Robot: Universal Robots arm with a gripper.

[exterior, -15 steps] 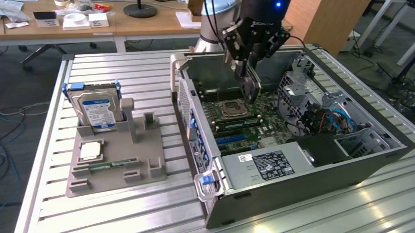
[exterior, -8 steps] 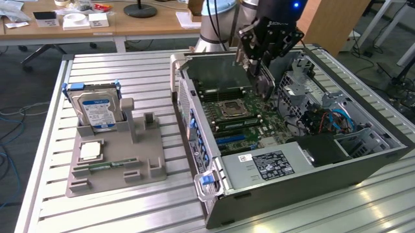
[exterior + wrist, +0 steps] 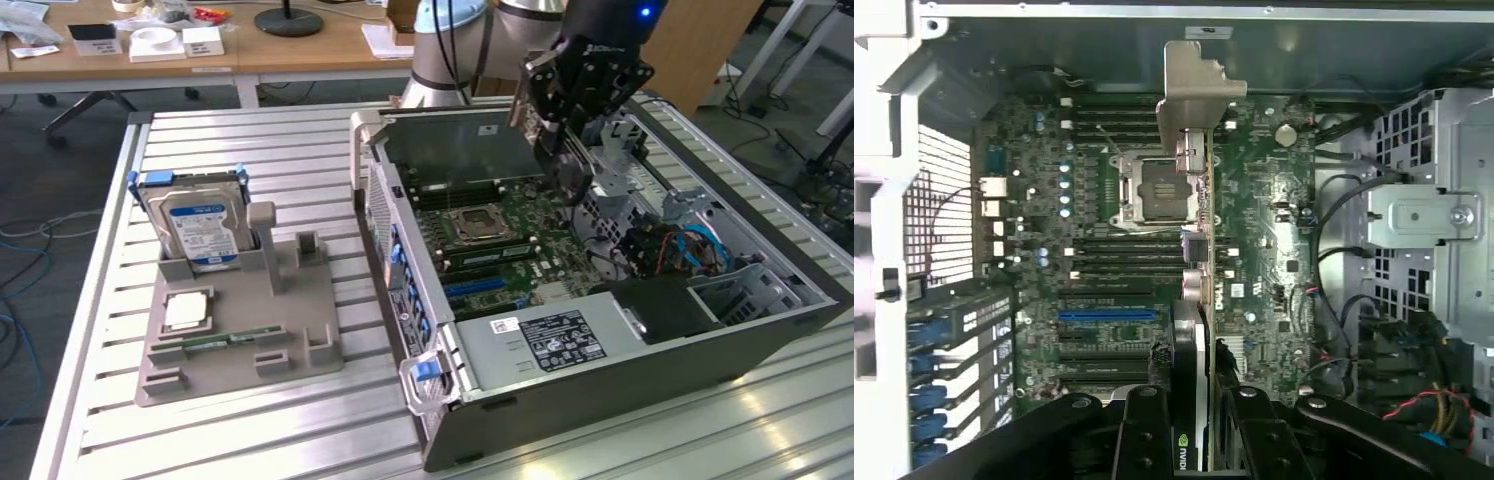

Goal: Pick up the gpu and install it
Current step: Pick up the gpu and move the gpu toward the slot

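Note:
My gripper hangs over the open computer case, shut on the gpu, which stands on edge beneath it above the motherboard. In the wrist view the gpu runs edge-on out from between my gripper's two black fingers, and its silver end bracket points at the case's rear wall. The card hovers over the CPU socket and the row of expansion slots, one of them blue. I cannot tell whether it touches the board.
A grey fixture to the exterior view's left of the case carries a silver hard drive with a blue-white label, a CPU chip and a green memory stick. A drive cage and cables fill the case's right side.

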